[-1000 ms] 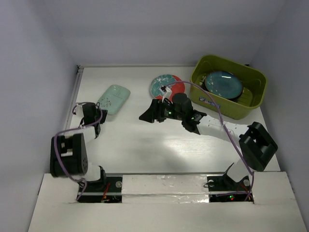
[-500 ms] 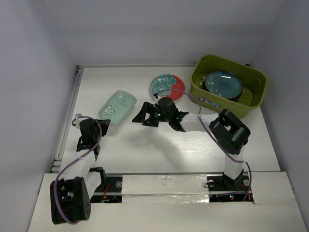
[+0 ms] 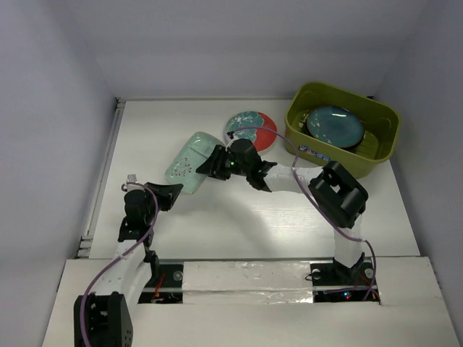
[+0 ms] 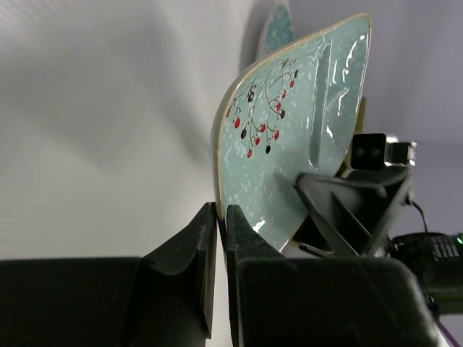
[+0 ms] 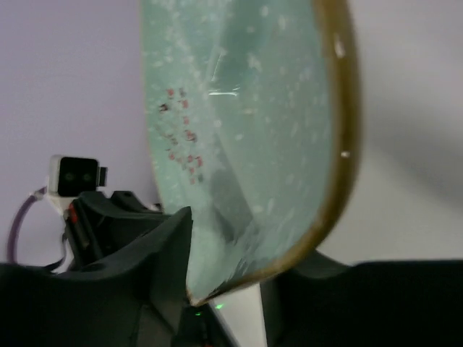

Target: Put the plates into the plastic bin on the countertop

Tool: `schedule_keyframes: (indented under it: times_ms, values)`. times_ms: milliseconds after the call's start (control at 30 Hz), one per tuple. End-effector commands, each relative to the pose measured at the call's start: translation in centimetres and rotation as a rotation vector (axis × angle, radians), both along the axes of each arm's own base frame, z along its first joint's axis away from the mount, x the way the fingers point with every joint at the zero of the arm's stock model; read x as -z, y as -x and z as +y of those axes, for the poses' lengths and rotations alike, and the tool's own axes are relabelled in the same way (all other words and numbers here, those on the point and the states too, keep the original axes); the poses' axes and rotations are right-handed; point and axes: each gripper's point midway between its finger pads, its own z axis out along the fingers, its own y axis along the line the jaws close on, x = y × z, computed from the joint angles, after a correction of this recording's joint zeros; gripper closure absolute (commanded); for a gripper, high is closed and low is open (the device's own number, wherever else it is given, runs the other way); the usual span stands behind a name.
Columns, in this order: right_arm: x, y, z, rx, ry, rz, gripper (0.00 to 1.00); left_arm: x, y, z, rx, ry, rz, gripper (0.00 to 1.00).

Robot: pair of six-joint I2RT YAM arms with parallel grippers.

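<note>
On the left half of the white, faintly wood-grained bench [image 3: 239, 224]: the left pincer [image 3: 176, 191], fingers pressed together on the near rim of the pale mint rectangular plate [image 3: 189, 160]. The plate is glazed and berry-sprigged, and is held tilted, seemingly clear of the surface. At the plate's right long side is the right pincer [image 3: 210, 165], its jaws astride the rim. They are still closing and have not yet clamped the rim. Hazards as judged: the plate hangs between two arms, so a release by the left before the right has a firm bite would drop it onto the bench. A shallow hold on a slick, curved rim could let it pivot or slip out. If both arms pull while clamped, the rim could chip. Just beyond the right pincer lies the red-and-teal floral round plate [image 3: 257, 129], flat on the bench and not yet binned, close enough to be knocked. At far right stands the olive-green rectangular plastic bin [image 3: 354, 166]. It contains the dark teal round plate [image 3: 334, 124] uppermost, with darker dish edges showing beneath, too hidden to identify or count.
</note>
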Motion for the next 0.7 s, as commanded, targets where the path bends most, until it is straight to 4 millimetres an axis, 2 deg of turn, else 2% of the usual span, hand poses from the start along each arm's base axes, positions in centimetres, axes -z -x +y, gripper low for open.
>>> schedule_keyframes:
  times_ms: [0,33,67,133,167,200,267,333,367,400,433,500,533,567,600,633,667]
  values:
    - [-4.5,-1.4,-0.6,0.101,-0.062,-0.1,0.57,-7.4,0.4,-3.4,0.156,0.096,-0.264,1.0]
    - [-4.9,-1.6,-1.1,0.124,-0.055,-0.114,0.68,-7.7,0.8,-3.9,0.17,0.107,-0.274,1.0]
    - [-5.5,-1.9,-2.0,0.164,-0.035,-0.138,0.86,-7.6,1.1,-4.3,0.184,0.122,-0.273,1.0]
    - [-6.6,-2.3,-3.3,0.215,0.005,-0.174,1.0,-7.7,1.9,-5.1,0.221,0.126,-0.28,1.0]
    - [-6.2,-2.6,-3.6,0.231,0.03,-0.178,1.0,-7.7,2.1,-5.4,0.234,0.128,-0.28,1.0]
    - [-7.3,-2.5,-4.0,0.243,0.026,-0.197,1.0,-7.8,2.3,-5.6,0.244,0.124,-0.288,1.0]
    - [-7.9,-3.0,-5.1,0.289,0.055,-0.228,1.0,-8.4,2.9,-6.5,0.28,0.123,-0.314,1.0]
    - [-9.8,-2.9,-5.9,0.308,0.054,-0.262,1.0,-9.1,3.5,-7.0,0.319,0.09,-0.351,0.98]
    - [-9.9,-2.8,-6.3,0.306,0.088,-0.277,1.0,-9.6,3.7,-7.4,0.341,0.068,-0.343,0.94]
    - [-11.0,-3.3,-7.1,0.322,0.096,-0.293,1.0,-10.0,3.8,-7.6,0.355,0.038,-0.353,0.82]
    - [-12.7,-3.3,-8.1,0.336,0.089,-0.316,1.0,-10.6,3.8,-7.5,0.363,-0.041,-0.397,0.77]
    - [-14.0,-4.6,-11.1,0.37,0.116,-0.34,1.0,-11.9,4.2,-7.6,0.379,-0.126,-0.396,0.65]
    - [-16.4,-4.7,-12.8,0.391,0.096,-0.373,1.0,-12.6,4.1,-7.0,0.364,-0.216,-0.442,0.61]
    - [-16.6,-5.0,-14.3,0.4,0.126,-0.378,1.0,-13.6,4.4,-6.7,0.359,-0.261,-0.439,0.57]
    - [-17.4,-6.4,-17.2,0.444,0.13,-0.383,1.0,-14.2,4.8,-6.7,0.364,-0.298,-0.456,0.54]
    - [-18.1,-6.9,-19.1,0.479,0.129,-0.389,1.0,-15.1,5.0,-6.0,0.335,-0.341,-0.481,0.53]
    - [-19.9,-6.5,-20.9,0.488,0.101,-0.41,1.0,-15.7,5.4,-5.6,0.336,-0.401,-0.494,0.52]
